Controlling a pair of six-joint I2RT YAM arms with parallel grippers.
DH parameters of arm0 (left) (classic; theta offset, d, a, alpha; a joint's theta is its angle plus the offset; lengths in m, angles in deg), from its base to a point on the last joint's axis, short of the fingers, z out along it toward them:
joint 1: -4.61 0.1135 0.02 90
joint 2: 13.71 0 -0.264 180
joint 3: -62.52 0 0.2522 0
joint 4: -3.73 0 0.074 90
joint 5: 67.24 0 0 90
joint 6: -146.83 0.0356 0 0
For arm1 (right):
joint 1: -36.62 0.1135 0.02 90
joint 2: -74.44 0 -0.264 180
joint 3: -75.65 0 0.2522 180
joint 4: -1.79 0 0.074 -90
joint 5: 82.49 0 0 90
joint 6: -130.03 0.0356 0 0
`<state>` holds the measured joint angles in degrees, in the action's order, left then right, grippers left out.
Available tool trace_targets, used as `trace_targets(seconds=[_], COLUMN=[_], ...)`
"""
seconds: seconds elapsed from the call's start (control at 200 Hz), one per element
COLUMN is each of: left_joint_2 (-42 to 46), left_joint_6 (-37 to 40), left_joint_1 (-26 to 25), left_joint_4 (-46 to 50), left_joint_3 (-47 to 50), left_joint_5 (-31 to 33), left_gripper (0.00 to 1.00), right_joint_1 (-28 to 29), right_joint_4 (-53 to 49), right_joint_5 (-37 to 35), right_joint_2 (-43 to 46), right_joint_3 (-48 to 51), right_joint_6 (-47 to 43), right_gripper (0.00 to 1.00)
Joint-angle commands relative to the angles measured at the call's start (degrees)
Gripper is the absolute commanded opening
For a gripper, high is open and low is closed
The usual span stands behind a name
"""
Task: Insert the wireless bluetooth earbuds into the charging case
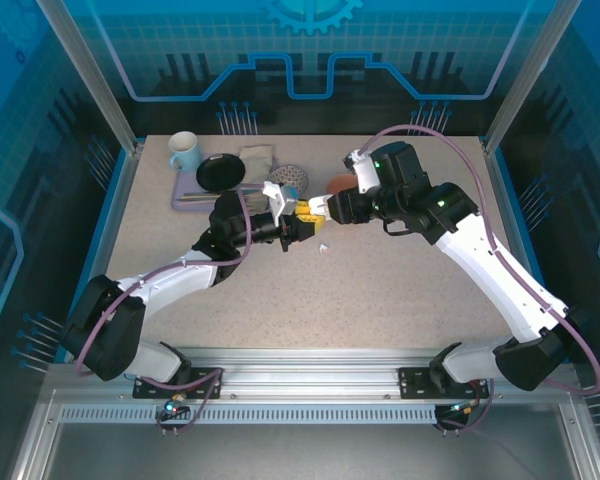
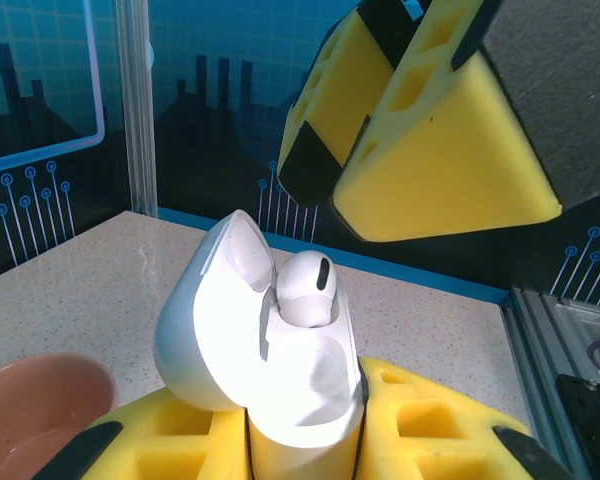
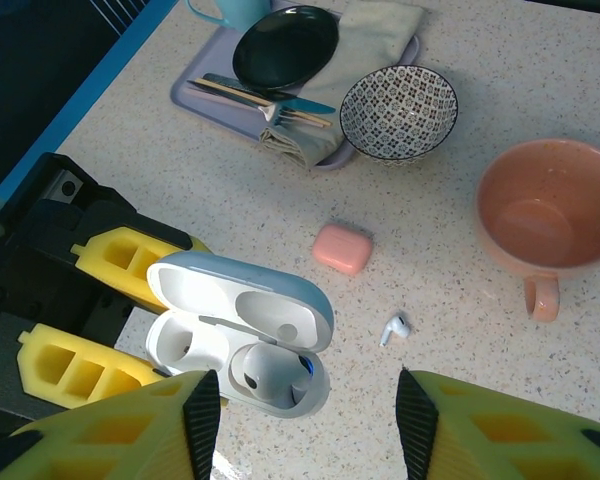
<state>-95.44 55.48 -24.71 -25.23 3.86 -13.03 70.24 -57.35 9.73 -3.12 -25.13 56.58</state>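
My left gripper point(image 2: 305, 445) clamps the open charging case point(image 3: 242, 300), one white earbud point(image 2: 305, 285) seated inside — my right gripper point(image 3: 310, 430) hangs released just above. A second earbud point(image 3: 394, 328) lies loose near the pink case point(image 3: 342, 248) and mug point(image 3: 550, 215).

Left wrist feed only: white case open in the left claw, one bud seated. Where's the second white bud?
Observer: One loose white earbud lies on the table, off the white case toward the pink cup.
Operator: Right claw carrying anything?
Observer: No, the right claw is open and empty, over the case.
Operator: Any other case?
Observer: A pink case, shut, on the table past the white one.
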Motion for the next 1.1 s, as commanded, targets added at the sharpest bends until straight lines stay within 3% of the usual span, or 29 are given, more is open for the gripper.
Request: trace_targets(seconds=[0.0,0.255,0.435,0.51,0.66,0.8,1.095], left_joint_2=[1.12,1.61,3.88,4.84,6.54,7.59,7.57], left_joint_6=[1.15,1.54,1.85,2.2,2.53,2.49,1.55], left_joint_1=[-0.22,0.16,1.75,2.13,3.28,3.85,4.72], left_joint_4=[-2.18,-2.54,-2.08,-1.93,-1.64,-1.79,-4.02], left_joint_3=[-1.94,-0.8,0.41,0.94,1.97,2.63,2.35], left_joint_5=[0.36,2.12,2.82,3.06,3.7,4.26,4.89], left_gripper=[0.0,0.0,0.0,0.0,0.0,0.0,0.0], right_joint_1=[-0.39,-5.02,-6.45,-6.08,-3.54,-2.24,2.73], right_joint_4=[1.04,7.05,9.02,10.41,11.3,13.97,7.18], right_joint_5=[0.88,-1.47,-2.38,-2.6,-11.22,-12.51,-16.77], right_joint_2=[1.58,11.09,10.88,7.8,-1.01,-9.42,-29.38], right_joint_3=[0.4,11.87,22.32,25.38,26.53,24.95,9.39], right_joint_6=[1.12,8.31,11.53,15.48,26.88,35.25,46.71], right_gripper=[0.52,0.53,0.54,0.53,0.55,0.56,0.54])
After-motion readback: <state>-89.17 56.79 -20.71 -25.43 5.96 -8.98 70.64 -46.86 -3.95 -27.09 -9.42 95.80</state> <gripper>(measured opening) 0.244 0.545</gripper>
